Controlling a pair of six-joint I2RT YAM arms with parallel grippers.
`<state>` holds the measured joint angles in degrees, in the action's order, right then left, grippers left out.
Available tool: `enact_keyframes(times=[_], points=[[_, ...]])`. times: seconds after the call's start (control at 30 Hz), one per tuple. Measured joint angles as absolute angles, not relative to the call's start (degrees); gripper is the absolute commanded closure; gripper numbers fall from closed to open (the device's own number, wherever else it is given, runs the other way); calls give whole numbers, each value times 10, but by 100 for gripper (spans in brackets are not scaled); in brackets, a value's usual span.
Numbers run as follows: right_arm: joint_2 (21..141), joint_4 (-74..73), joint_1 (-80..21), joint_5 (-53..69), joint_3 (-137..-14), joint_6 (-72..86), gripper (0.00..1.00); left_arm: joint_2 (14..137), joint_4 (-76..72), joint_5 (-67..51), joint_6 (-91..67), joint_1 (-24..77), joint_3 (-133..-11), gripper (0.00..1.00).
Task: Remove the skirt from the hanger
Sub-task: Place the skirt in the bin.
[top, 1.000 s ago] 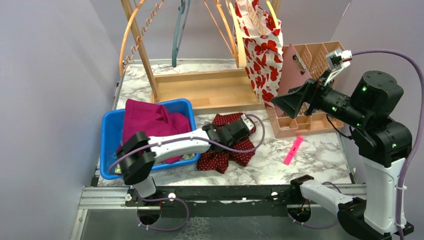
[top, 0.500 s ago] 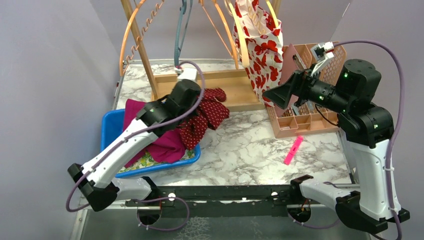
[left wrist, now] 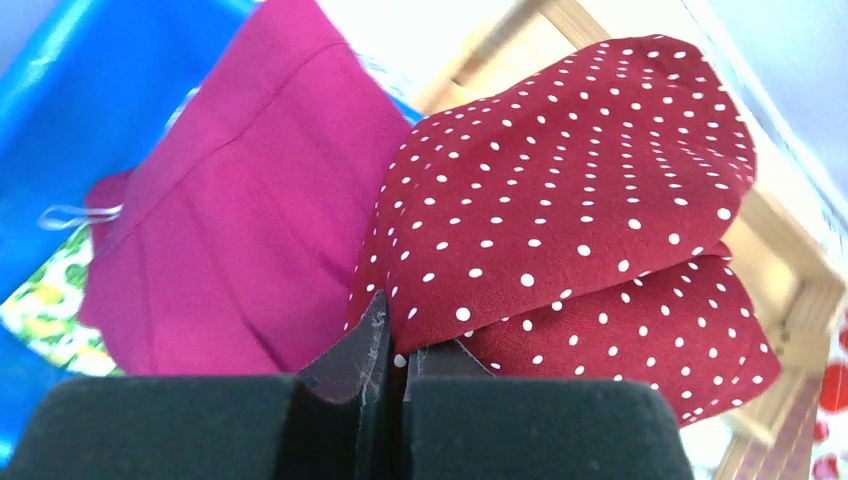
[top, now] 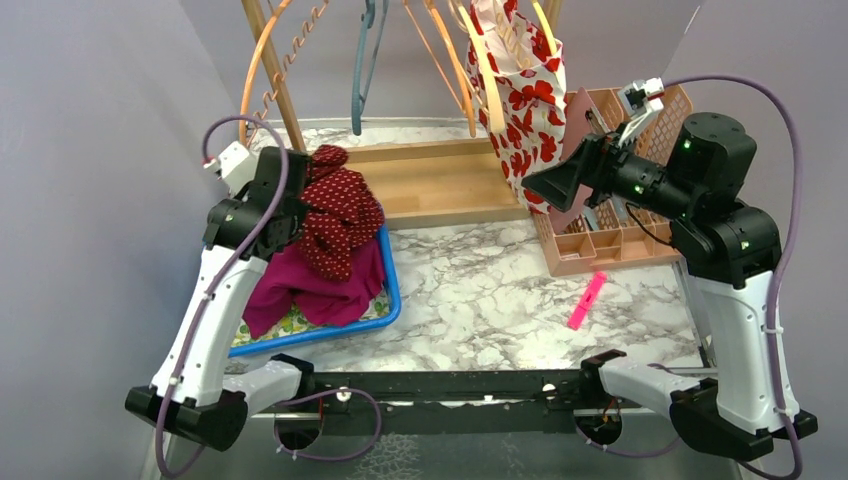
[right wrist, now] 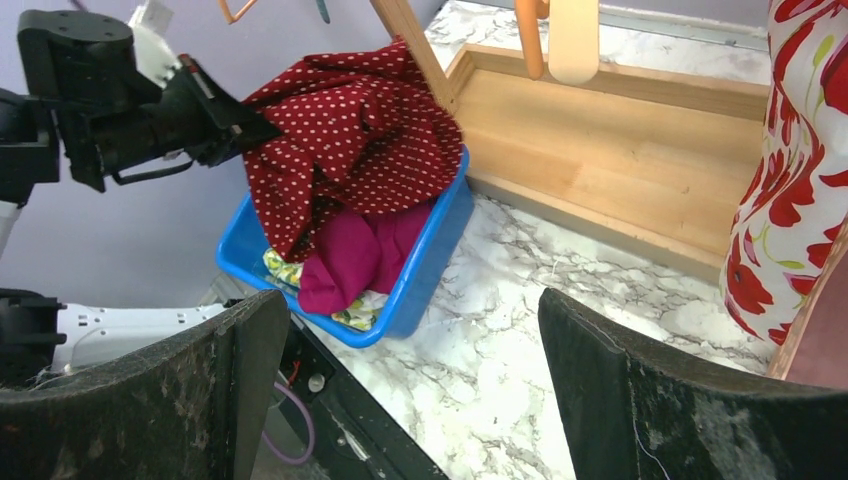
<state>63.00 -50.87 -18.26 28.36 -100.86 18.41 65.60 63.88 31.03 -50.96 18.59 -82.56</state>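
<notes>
The skirt [top: 338, 210], dark red with small white dots, hangs in a bunched bundle in the air at about 10 o'clock on the table. It is on no hanger. Its lower folds reach down to the pink cloth [top: 310, 285] under it, but I cannot tell if they really touch.

The left gripper [left wrist: 392, 345] has its two fingers pressed together on an edge of the skirt. In the left wrist view only a thin line shows between them, with the dotted cloth coming out just above. The left arm stands raised at the 9 o'clock side, and the gripper points toward 3 o'clock.

Under the skirt is a blue bin [top: 392, 300] on the left part of the table. The pink cloth lies in it and stays inside its near rim, and a piece of cloth with a fruit print shows beneath that.

Just beside the bin, toward 12 o'clock, stands a wooden rack [top: 440, 185] with a flat base. From its top hang an orange hanger [top: 255, 80] and a grey-blue hanger [top: 362, 70], both bare. A bag [top: 525, 90], white with red flowers, hangs at 1 o'clock.

The right gripper [top: 550, 188] is up in the air at 2 o'clock with its fingers wide apart and nothing between them, facing toward the skirt. Below it sits a pink tray [top: 610, 240] with compartments. A pink marker [top: 587, 300] lies on the marble table [top: 500, 300] at about 4 o'clock, well apart from the skirt.
</notes>
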Motion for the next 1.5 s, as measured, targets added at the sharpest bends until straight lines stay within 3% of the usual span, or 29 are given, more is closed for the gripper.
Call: enact_keyframes(times=[0.23, 0.5, 1.07, 1.1, 1.2, 1.27, 1.5], points=[[637, -508, -183, 284, -1009, 184, 0, 615, 751, 382, -657, 150, -825, 100], [645, -506, -183, 293, -1009, 183, 0, 564, 795, 380, -757, 146, -725, 100], [616, -507, -183, 292, -1009, 179, 0, 597, 682, 302, -884, 112, -508, 100], [616, -507, -183, 292, -1009, 179, 0, 600, 680, 302, -881, 111, -508, 95], [615, -507, -183, 292, -1008, 179, 0, 591, 680, 303, -866, 111, -511, 58], [612, -507, -183, 292, -1005, 179, 0, 575, 684, 302, -852, 110, -517, 42], [598, -506, -183, 296, -971, 179, 0, 493, 694, 303, -759, 110, -594, 4]])
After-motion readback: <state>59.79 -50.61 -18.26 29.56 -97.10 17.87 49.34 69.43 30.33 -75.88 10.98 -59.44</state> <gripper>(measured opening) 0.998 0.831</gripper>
